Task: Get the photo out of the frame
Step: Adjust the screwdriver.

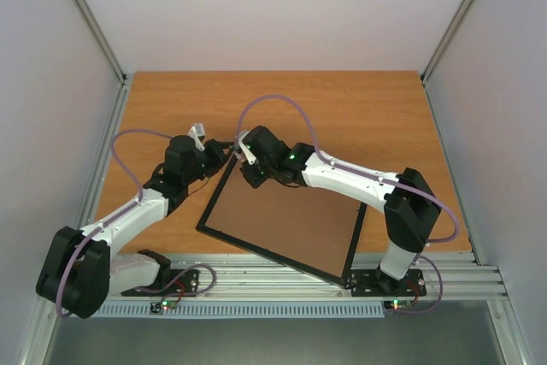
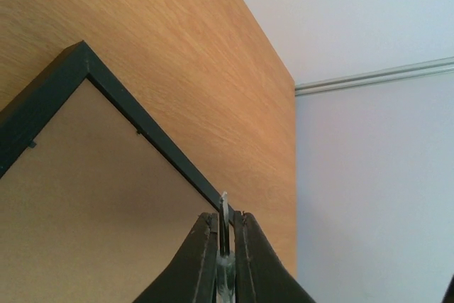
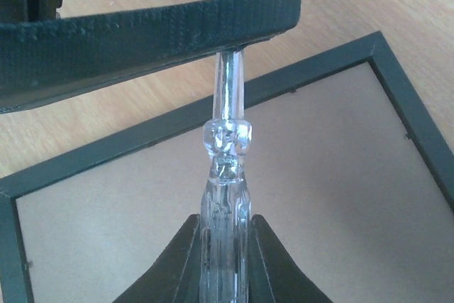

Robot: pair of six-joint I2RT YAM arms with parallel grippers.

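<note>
- My left tool (image 2: 227, 221) is pressed together at the frame's (image 1: 216, 192) far corner edge. A thin pale sliver sits between the fingers; I cannot tell what it is.
- The frame lies face down on the desk (image 1: 342, 108), its brown board (image 3: 142, 232) up and seated inside the black edge.
- My right tool (image 3: 228, 140) has its fingers closed on a clear plastic rod over that same corner, just beside the left tool.
- I cannot see the photo. I judge it is under the board, so the task is barely begun: the board must be lifted before the photo comes out.
- The desk is bare orange wood grain, boxed in by plain white walls (image 1: 256, 6).
</note>
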